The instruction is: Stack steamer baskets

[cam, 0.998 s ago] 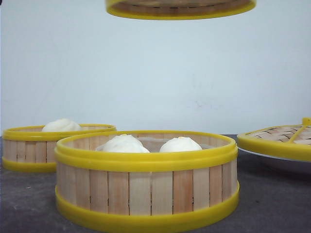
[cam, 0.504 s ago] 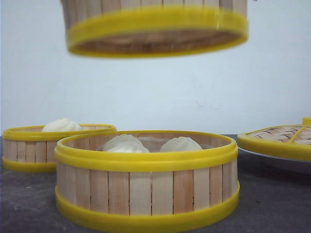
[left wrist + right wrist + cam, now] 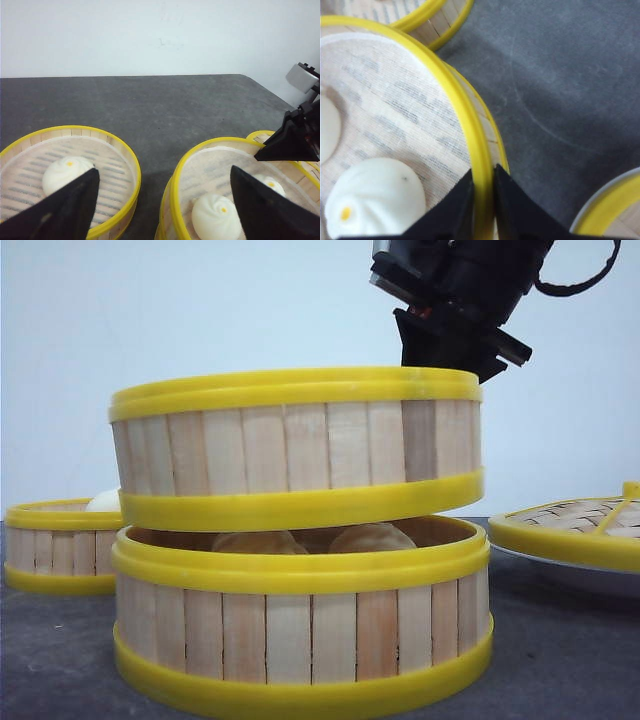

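Observation:
My right gripper [image 3: 445, 358] [image 3: 483, 172] is shut on the yellow top rim of one steamer basket [image 3: 290, 445] [image 3: 390, 115], which holds white buns [image 3: 375, 200]. This basket hangs slightly tilted just above a second steamer basket [image 3: 300, 625]. A narrow gap between them shows the lower one's buns [image 3: 370, 537]. A third steamer basket [image 3: 55, 550] [image 3: 75, 150] with one bun sits on the table to the left. My left gripper [image 3: 164, 171] is open and empty, above the gap between the third basket and the held one [image 3: 215, 170].
At the right, a flat woven lid [image 3: 575, 525] with a yellow rim lies on a white plate [image 3: 580, 575], and its edge appears in the right wrist view [image 3: 615, 207]. The table [image 3: 150, 100] is dark grey, with a white wall behind.
The held basket has come down from the top of the front view to just above the middle basket. The right arm has come into view with it.

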